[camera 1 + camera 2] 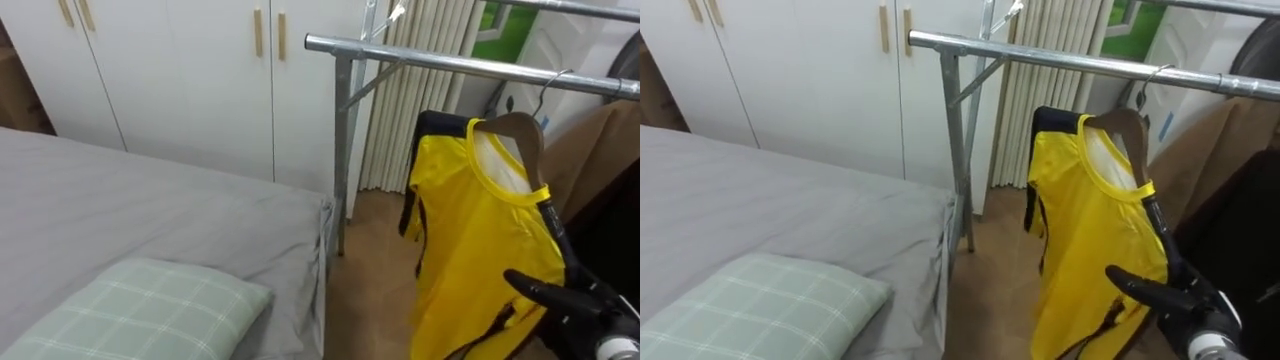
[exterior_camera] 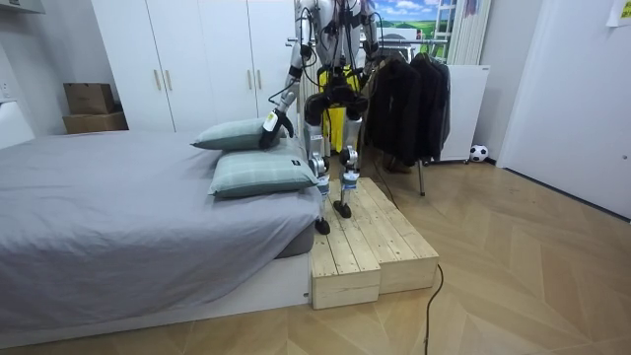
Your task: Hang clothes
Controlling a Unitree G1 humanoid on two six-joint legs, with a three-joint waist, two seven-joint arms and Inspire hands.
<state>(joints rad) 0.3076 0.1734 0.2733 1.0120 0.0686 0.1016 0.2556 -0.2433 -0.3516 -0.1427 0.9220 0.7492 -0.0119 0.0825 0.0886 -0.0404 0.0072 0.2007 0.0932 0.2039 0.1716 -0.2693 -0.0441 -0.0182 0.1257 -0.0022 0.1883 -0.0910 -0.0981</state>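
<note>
Here yellow shirt on hanger, right hand beside

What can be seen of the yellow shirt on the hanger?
The yellow shirt looks thin and slightly shiny, with a round collar and dark trim on its left edge. It hangs on a wooden hanger, whose wire hook reaches the metal clothes rail; whether it is hooked on, I cannot tell. The robot's right hand is at its lower right side. The grey bed lies to its left.
</note>
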